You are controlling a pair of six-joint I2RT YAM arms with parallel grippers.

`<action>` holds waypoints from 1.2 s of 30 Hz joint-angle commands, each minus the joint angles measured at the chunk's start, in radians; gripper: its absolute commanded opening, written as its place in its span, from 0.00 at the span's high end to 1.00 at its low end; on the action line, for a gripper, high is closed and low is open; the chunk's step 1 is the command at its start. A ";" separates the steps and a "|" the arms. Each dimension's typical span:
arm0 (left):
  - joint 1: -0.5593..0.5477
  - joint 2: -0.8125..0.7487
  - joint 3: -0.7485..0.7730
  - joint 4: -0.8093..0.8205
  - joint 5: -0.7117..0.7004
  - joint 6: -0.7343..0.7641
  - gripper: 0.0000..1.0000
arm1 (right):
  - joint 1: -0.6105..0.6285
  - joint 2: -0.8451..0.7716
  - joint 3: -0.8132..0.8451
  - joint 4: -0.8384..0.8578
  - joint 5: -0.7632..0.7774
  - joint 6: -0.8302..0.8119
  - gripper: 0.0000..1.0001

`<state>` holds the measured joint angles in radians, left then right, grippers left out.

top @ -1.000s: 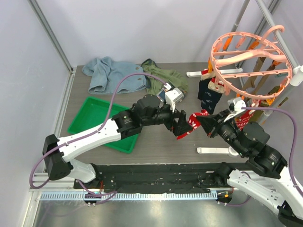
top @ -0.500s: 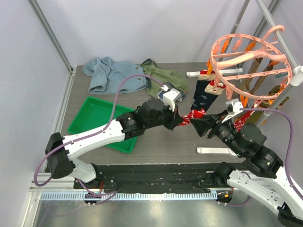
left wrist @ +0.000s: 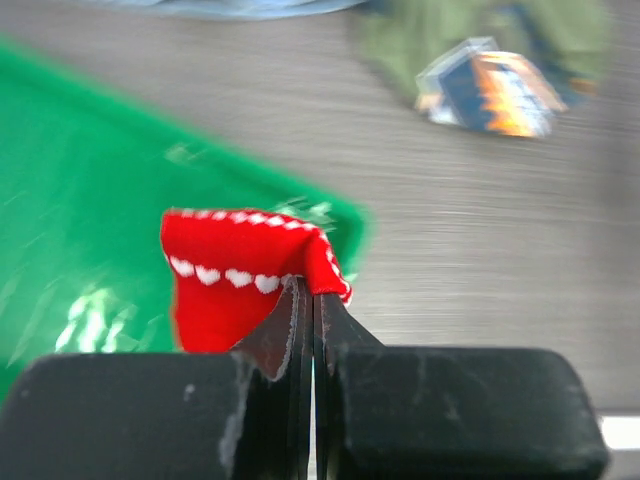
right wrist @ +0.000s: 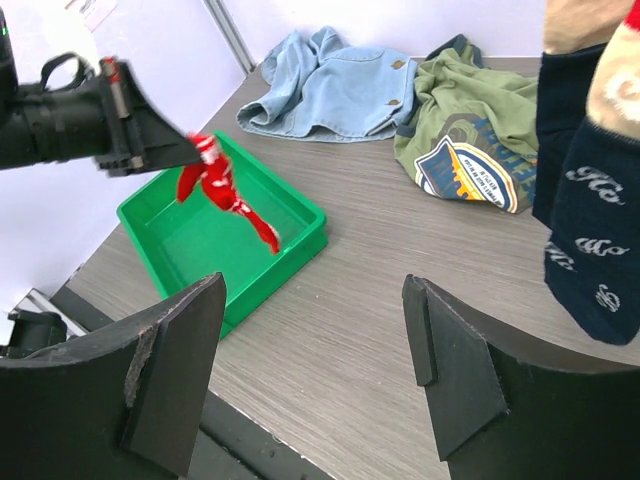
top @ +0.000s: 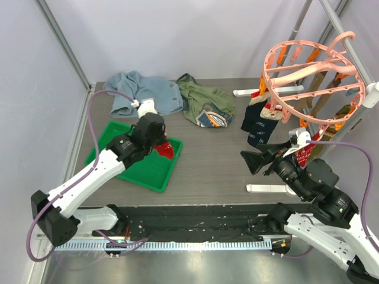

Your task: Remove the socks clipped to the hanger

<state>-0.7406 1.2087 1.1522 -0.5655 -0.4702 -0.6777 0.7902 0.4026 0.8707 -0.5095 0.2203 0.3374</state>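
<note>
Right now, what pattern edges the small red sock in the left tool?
Small red sock: a row of white hearts, clearest in left wrist view.

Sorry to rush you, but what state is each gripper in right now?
Left gripper: closed, holding the red sock.
Right gripper: open, holding nothing.

Blurred: olive garment (left wrist: 400, 45) beyond green tray (left wrist: 70, 230). Half hidden behind left gripper (left wrist: 312, 300): red sock (left wrist: 225, 290) above tray.
</note>
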 commanded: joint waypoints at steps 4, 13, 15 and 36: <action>0.180 -0.164 -0.152 -0.131 -0.120 -0.158 1.00 | 0.001 -0.024 -0.016 0.009 0.039 -0.037 0.20; 0.256 -0.086 -0.257 -0.152 -0.087 -0.269 0.83 | 0.003 -0.001 -0.018 0.014 0.065 -0.037 0.20; 0.256 -0.048 -0.212 -0.210 -0.110 -0.278 0.46 | 0.003 0.002 -0.018 0.011 0.073 -0.035 0.20; -0.115 0.141 -0.002 0.449 0.372 0.095 0.04 | 0.003 0.208 0.416 -0.127 0.065 -0.023 0.23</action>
<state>-0.7647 1.2495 1.0523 -0.3614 -0.1936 -0.6697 0.7902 0.5598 1.1385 -0.6415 0.3283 0.3138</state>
